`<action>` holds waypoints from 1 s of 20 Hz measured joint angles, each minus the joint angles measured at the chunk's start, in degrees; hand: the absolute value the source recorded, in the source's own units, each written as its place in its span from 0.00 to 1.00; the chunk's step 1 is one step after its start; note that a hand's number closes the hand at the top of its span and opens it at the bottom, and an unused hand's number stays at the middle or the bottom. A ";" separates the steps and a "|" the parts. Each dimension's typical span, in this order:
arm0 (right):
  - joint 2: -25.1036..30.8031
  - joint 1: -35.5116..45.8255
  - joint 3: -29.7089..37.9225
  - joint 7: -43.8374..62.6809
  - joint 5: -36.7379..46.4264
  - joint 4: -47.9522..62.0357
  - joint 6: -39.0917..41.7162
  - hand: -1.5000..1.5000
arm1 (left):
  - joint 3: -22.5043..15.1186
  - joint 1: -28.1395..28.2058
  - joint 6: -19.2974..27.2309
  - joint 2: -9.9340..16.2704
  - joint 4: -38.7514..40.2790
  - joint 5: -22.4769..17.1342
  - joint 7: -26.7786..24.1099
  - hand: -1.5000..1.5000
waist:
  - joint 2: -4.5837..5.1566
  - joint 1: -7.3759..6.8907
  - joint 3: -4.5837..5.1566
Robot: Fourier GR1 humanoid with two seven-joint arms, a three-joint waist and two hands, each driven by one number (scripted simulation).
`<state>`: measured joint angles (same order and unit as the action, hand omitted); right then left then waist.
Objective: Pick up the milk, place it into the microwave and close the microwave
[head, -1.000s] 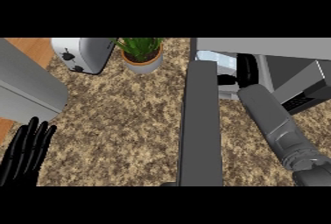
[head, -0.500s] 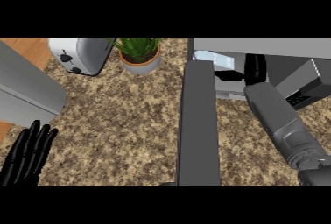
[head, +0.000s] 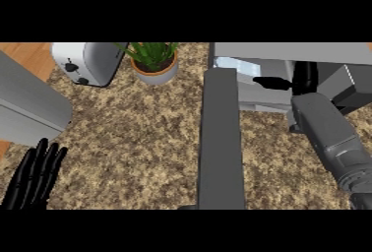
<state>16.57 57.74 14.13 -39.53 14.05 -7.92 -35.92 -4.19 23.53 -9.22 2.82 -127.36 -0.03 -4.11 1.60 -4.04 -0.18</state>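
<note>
I see the right hand [head: 280, 82] reached into the open microwave [head: 291, 51] at top right, forearm running up from the lower right edge. Only a black thumb or finger pointing left and part of the hand show, so I cannot tell if it's open or closed on anything. Milk [head: 234, 64]: I think the pale bluish-white shape just inside the microwave, left of the right hand, is it, but it's partly hidden and I can't confirm contact. The microwave door [head: 220, 142] stands open, a dark grey slab edge-on down the middle of the view. Left hand [head: 33, 174] rests open at the lower left edge, fingers straight, up. On the table [head: 145, 138]: toaster [head: 87, 61] top left, potted plant [head: 154, 61] just right of it.
</note>
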 measured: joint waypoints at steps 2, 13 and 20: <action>0.35 -0.07 0.62 -0.61 -0.65 -0.03 2.37 0.00 | -0.19 0.32 0.09 -0.09 -0.15 0.46 -0.03 0.00 | -0.09 0.15 0.00; 0.06 -2.49 3.62 -4.23 -4.67 -2.09 16.03 0.00 | -3.28 2.91 1.09 -1.77 -1.90 2.36 0.64 0.00 | -1.11 1.05 0.58; -2.41 -7.25 3.55 -7.57 -5.84 -3.60 23.51 0.00 | -5.42 2.44 2.17 -2.52 -1.79 3.64 1.29 0.00 | -1.79 2.11 0.82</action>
<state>14.16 50.49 17.68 -47.10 8.21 -11.52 -12.41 -9.61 25.97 -7.06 0.29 -129.16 3.61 -2.82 -0.19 -1.93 0.64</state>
